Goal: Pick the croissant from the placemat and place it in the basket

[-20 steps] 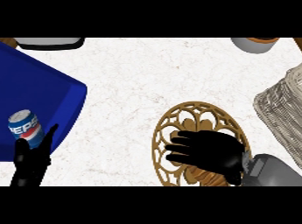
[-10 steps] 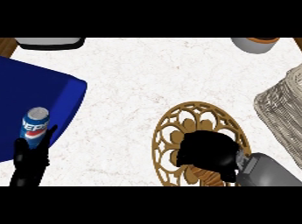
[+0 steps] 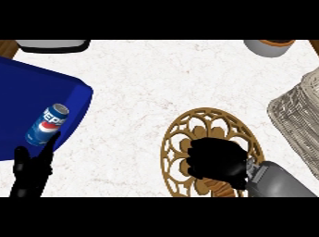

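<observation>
My right hand [image 3: 216, 161] lies on the round wooden lattice placemat [image 3: 189, 121] at the lower right, its fingers curled down over the mat's middle. The croissant [image 3: 220, 187] is almost wholly hidden under that hand; only a light-brown sliver shows below the palm. The pale wicker basket [image 3: 305, 115] stands at the right edge, just beyond the placemat. My left hand [image 3: 31, 170] rests open at the lower left, fingers pointing up.
A blue mat [image 3: 18, 92] covers the left side, with a Pepsi can [image 3: 47, 124] lying on it just above my left hand's fingertips. A dark tray [image 3: 52, 45] and a grey pot [image 3: 269, 46] sit at the far edge.
My right hand's fingers have gone from spread to curled over the placemat's middle. The Pepsi can has shifted slightly right on the blue mat. The left hand stays put.
</observation>
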Available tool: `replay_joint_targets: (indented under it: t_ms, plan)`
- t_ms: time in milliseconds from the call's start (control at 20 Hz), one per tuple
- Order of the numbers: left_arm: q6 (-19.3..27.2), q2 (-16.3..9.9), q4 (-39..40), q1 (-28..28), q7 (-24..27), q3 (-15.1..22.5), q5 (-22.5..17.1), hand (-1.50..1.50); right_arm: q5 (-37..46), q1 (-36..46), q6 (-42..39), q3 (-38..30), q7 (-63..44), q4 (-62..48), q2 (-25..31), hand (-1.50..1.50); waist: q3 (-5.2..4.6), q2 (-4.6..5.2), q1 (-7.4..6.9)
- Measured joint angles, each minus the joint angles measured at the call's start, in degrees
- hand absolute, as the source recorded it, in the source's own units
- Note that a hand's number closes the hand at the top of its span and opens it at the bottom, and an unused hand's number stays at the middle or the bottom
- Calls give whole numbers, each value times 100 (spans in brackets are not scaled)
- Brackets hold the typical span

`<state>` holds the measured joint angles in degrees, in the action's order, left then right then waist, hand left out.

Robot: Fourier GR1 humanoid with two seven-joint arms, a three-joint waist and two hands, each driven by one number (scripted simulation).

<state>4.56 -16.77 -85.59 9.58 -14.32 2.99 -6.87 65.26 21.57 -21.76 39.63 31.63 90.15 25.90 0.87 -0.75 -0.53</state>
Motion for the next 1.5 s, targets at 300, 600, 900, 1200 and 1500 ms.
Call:
replay_joint_targets:
  t_ms: [300,600,900,1200,1500]
  plan:
    - [99,18,-150,223,-140,-150,-19,0,73,-912,417,-430,-371,561,379,150,-8,-50,265]
    - [242,8,-358,706,-113,-371,-69,0,-442,-2618,1240,-1537,-861,1135,1000,150,6,-114,804]
    - [268,11,-549,917,-72,-468,-104,0,-2444,-3965,1371,-2323,-682,1795,467,150,5,-62,961]
    - [187,3,-657,967,-15,-500,-148,0,-4463,-4820,1108,-3468,-666,3031,334,150,-27,-52,893]
    - [78,-18,-628,830,32,-432,-93,0,-6296,-5238,767,-5187,-1327,3897,613,150,-47,-13,710]
